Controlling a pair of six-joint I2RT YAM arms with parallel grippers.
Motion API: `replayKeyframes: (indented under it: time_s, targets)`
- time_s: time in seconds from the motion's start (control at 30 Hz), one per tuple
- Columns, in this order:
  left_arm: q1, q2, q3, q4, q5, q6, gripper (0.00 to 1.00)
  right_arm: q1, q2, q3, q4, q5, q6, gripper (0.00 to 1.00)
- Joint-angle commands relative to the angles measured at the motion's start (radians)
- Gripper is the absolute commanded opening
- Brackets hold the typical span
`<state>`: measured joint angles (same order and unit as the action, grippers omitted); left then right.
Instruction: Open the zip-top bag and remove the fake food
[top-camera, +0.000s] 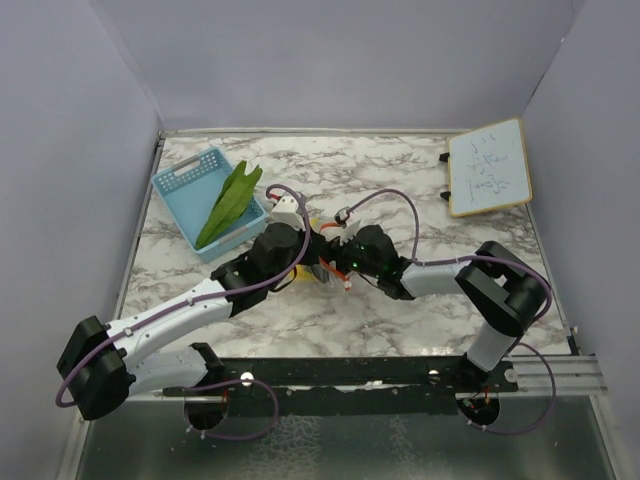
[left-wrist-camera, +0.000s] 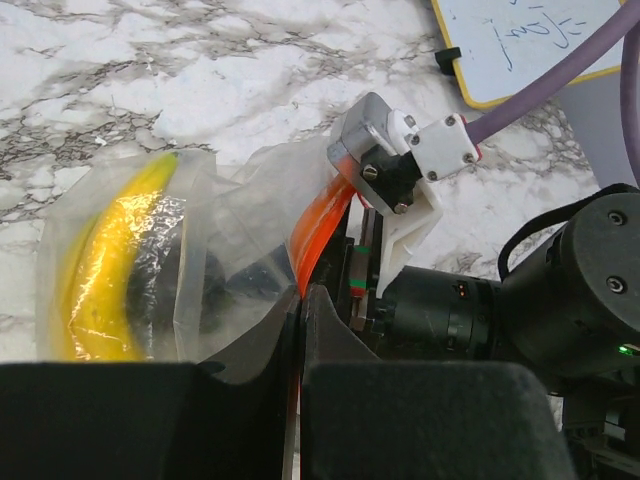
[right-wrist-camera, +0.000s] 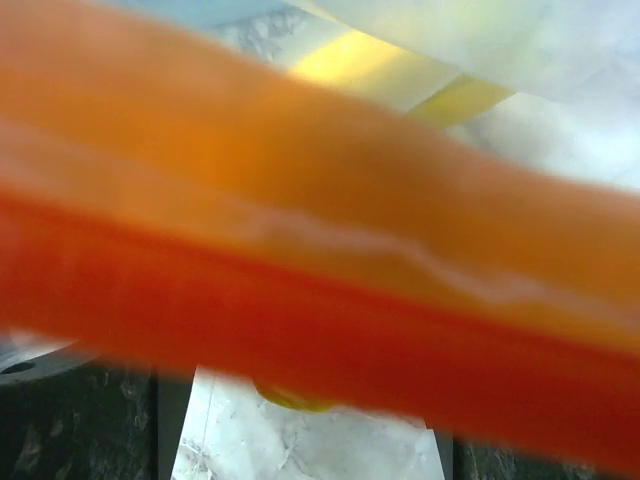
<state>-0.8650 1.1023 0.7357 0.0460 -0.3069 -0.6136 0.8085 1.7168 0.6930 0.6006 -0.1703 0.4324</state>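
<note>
My left gripper (left-wrist-camera: 300, 298) is clenched on the orange-red zip strip (left-wrist-camera: 320, 225) of the zip-top bag (left-wrist-camera: 235, 215), the strip running up from between the pressed fingers. My right gripper (top-camera: 330, 255) sits at the strip's upper end, close against the left. Its jaws are open, though its own camera shows only a blur of orange. Inside the clear bag lie a yellow banana (left-wrist-camera: 105, 270) and a dark piece (left-wrist-camera: 165, 295) beside it, with the marble table (top-camera: 400, 170) beneath. The green leafy piece (top-camera: 230, 198) lies in the light-blue basket (top-camera: 185, 182), well apart. The risk, as I judge it, is a pull with the right jaws only half on the strip. They could slip off and leave the seal shut, or twist the floppy bag out of my left pinch and spill the banana.
</note>
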Motion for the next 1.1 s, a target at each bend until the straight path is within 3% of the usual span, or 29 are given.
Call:
replayKeyframes:
  time_s: [0.0,0.67,0.77,0.93,1.07]
  targets:
    - [-0.014,-0.019,-0.001,0.026,0.029,0.003,0.0,0.011,0.038,0.04,-0.017,0.069,-0.037,0.8]
    - [-0.014,0.007,-0.015,0.038,0.079,-0.015,0.0,0.011,0.275,0.172,0.292,0.119,0.08,0.9]
    - [-0.014,0.009,-0.016,0.037,0.082,-0.014,0.0,0.012,0.296,0.233,0.2,0.119,0.061,0.79]
    - [-0.014,0.002,-0.019,0.035,0.071,-0.014,0.0,0.012,0.309,0.225,0.202,0.116,0.064,0.56]
    - [-0.014,0.002,-0.018,0.032,0.064,-0.011,0.0,0.012,0.303,0.207,0.186,0.112,0.065,0.43]
